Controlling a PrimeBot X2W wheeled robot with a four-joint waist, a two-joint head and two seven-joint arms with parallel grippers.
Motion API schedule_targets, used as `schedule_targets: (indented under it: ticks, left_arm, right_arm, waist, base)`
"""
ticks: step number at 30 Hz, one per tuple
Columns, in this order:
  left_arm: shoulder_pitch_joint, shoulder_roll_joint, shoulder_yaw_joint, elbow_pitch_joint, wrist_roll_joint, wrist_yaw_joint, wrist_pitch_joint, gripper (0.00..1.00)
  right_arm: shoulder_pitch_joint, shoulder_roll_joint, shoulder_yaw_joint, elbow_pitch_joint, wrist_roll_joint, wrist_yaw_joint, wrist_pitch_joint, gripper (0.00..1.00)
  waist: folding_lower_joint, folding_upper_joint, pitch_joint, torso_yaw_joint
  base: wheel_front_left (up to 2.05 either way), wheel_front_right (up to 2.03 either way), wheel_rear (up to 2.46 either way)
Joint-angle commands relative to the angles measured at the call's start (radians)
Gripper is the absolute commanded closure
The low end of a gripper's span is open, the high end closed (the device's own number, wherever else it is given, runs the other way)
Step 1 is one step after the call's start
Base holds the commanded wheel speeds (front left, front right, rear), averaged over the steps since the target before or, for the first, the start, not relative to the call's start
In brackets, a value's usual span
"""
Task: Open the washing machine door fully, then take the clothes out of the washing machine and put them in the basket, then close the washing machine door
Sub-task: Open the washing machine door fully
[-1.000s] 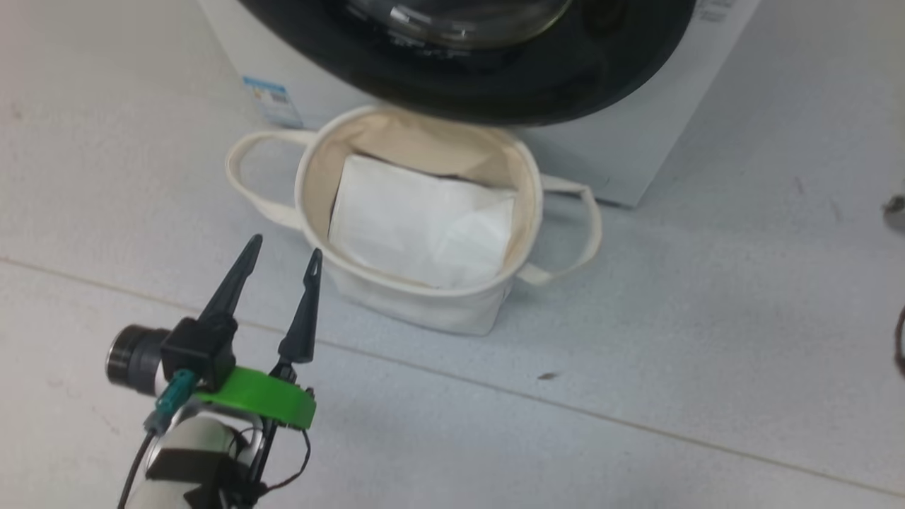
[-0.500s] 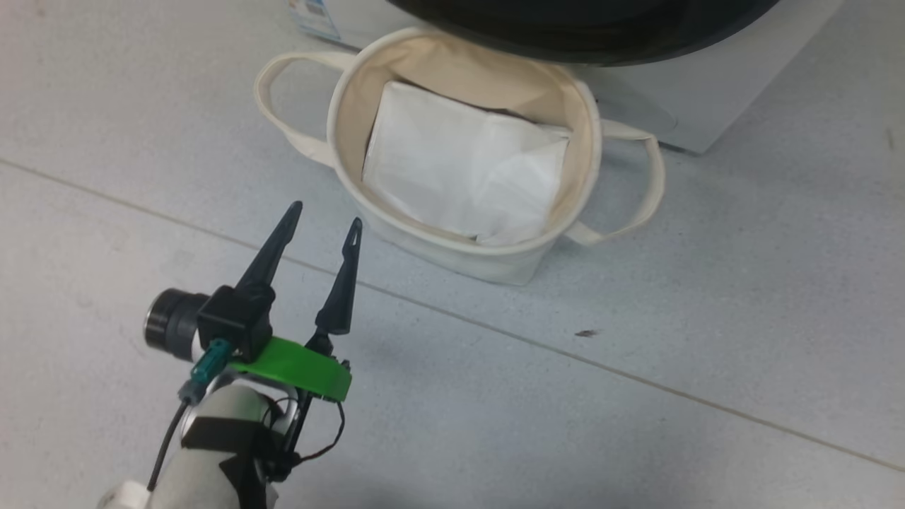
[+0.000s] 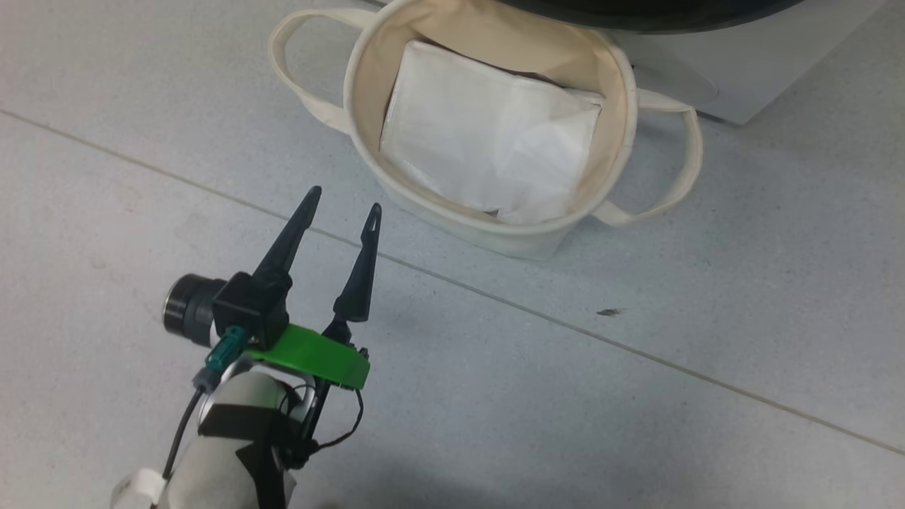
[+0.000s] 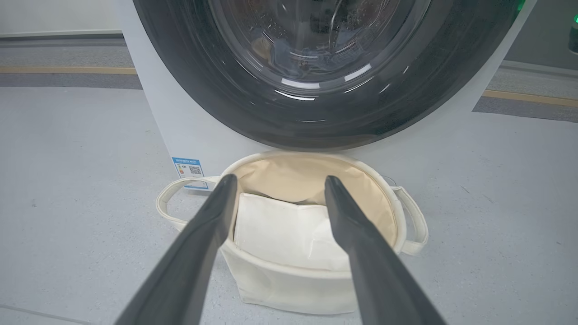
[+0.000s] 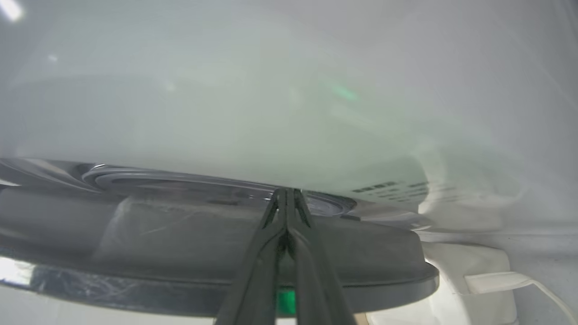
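Observation:
The basket [image 3: 481, 230] stands on the floor against the washing machine [image 3: 749, 63], with a plain white sheet [image 3: 488, 134] lying in it. My left gripper [image 3: 343, 200] hovers open and empty, low and just short of the basket's front left. Along its fingers the left wrist view shows the basket [image 4: 289, 289] under the washing machine door [image 4: 189, 81], which stands a little off the white front [image 4: 180, 140]. Dim brownish and bluish shapes, perhaps the clothes [image 4: 271, 47], show behind the glass. My right gripper [image 5: 285, 192] is shut, its tips at the seam between the door's dark rim [image 5: 180, 253] and the front panel [image 5: 271, 113].
A small blue sticker [image 4: 187, 168] marks the machine's lower left corner. A thin floor joint [image 3: 537, 314] runs diagonally in front of the basket, with grey floor on all sides. One basket handle [image 3: 679, 162] loops out to the right, another [image 3: 297, 56] to the left.
The head view has tilted down, so the machine and basket have slid up the picture. The left gripper stays open and holds about the same place beside the basket.

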Motion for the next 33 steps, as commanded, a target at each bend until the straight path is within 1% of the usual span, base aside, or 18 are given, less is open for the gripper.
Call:
schedule_targets:
  ticks: [1, 5, 9, 19, 23, 28, 33]
  left_arm:
    - [-0.015, 0.014, 0.03, -0.026, 0.011, -0.001, -0.012, 0.0]
    - [-0.018, 0.006, 0.031, -0.021, 0.01, -0.004, -0.012, 0.0]
    - [-0.01, 0.002, 0.033, -0.014, 0.011, -0.005, -0.012, 0.0]
    - [0.04, 0.002, 0.063, 0.001, 0.024, -0.011, -0.012, 0.0]
    - [0.074, 0.01, 0.083, 0.002, 0.028, -0.014, -0.012, 0.0]
    - [0.115, 0.023, 0.106, 0.0, 0.032, -0.018, -0.012, 0.0]
    - [0.139, 0.028, 0.124, -0.007, 0.035, -0.02, -0.012, 0.0]
  right_arm:
    - [-0.039, 0.002, -0.002, -0.029, -0.003, 0.005, 0.004, 1.0]
    - [-0.046, 0.017, 0.028, -0.032, -0.005, 0.005, 0.027, 1.0]
    - [-0.019, 0.035, 0.053, -0.055, 0.016, 0.005, 0.069, 1.0]
    - [0.135, 0.089, 0.134, -0.169, 0.073, 0.005, 0.189, 1.0]
    - [0.214, 0.126, 0.182, -0.226, 0.089, 0.005, 0.232, 1.0]
    - [0.304, 0.19, 0.261, -0.304, 0.105, 0.005, 0.29, 1.0]
    - [0.366, 0.26, 0.314, -0.37, 0.109, 0.005, 0.291, 1.0]
  waist:
    - [-0.0002, 0.0, 0.002, 0.002]
    - [-0.0002, 0.0, -0.002, 0.007]
    - [-0.0002, 0.0, -0.024, 0.008]
    - [-0.0002, 0.0, -0.122, -0.013]
    - [-0.0002, 0.0, -0.172, -0.026]
    - [-0.0002, 0.0, -0.218, -0.037]
    - [-0.0002, 0.0, -0.241, -0.03]
  base:
    - [0.0, 0.0, 0.0]
    - [0.0, 0.0, 0.0]
    - [0.0, 0.0, 0.0]
    - [0.0, 0.0, 0.0]
    - [0.0, 0.0, 0.0]
    - [0.0, 0.0, 0.0]
    - [0.0, 0.0, 0.0]
